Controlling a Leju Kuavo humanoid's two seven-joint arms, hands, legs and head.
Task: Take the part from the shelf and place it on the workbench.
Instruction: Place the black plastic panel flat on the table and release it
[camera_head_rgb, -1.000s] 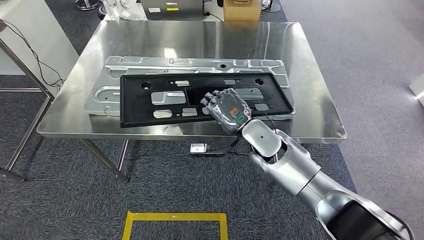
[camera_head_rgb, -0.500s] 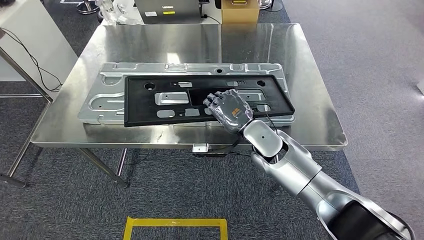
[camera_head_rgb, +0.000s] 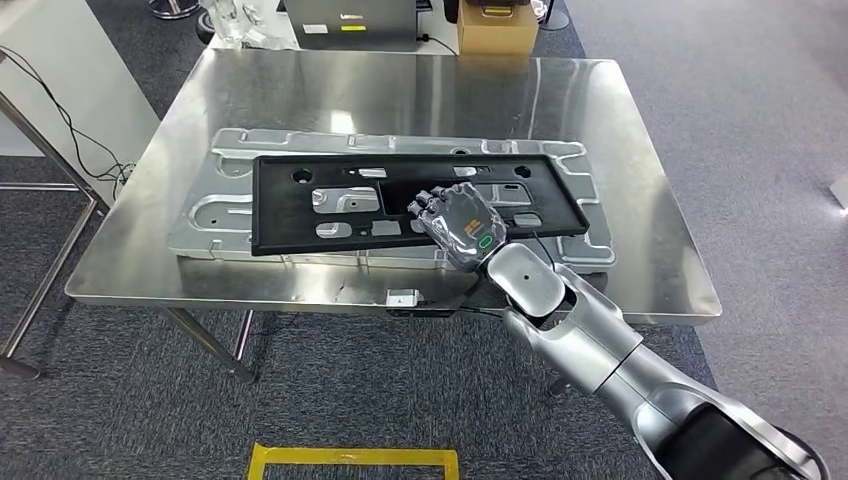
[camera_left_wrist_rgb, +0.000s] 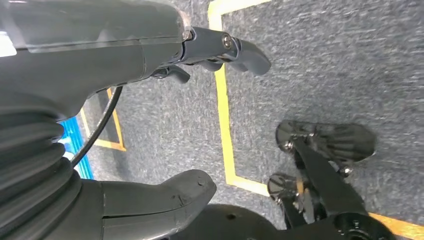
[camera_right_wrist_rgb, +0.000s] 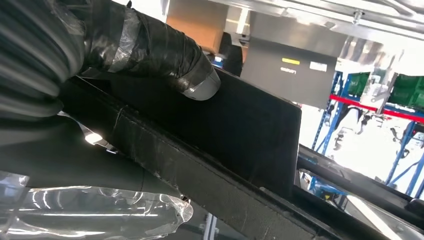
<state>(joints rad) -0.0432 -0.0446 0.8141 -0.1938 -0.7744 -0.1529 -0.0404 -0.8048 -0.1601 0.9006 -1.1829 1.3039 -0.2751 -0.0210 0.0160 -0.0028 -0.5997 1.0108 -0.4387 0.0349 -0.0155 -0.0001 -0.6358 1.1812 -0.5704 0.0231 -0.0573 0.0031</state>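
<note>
Placing step: right hand (camera_head_rgb: 458, 222) grips black panel (camera_head_rgb: 330, 200) over silver panel (camera_head_rgb: 230, 190) on table (camera_head_rgb: 400, 90). Next: let go. Left hand (camera_left_wrist_rgb: 150, 45) spread, holding nothing.

black part (camera_head_rgb: 300, 205), silver panel (camera_head_rgb: 200, 215), steel workbench (camera_head_rgb: 400, 90), yellow floor tape (camera_head_rgb: 350, 457)

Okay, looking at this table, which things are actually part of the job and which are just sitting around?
Part of the job:
- black part, gripped by the right hand
- steel workbench
- silver panel under the black part

Just lying about:
- cardboard box beyond the far edge
- grey case beside it
- yellow floor tape
- left hand, holding nothing
</note>
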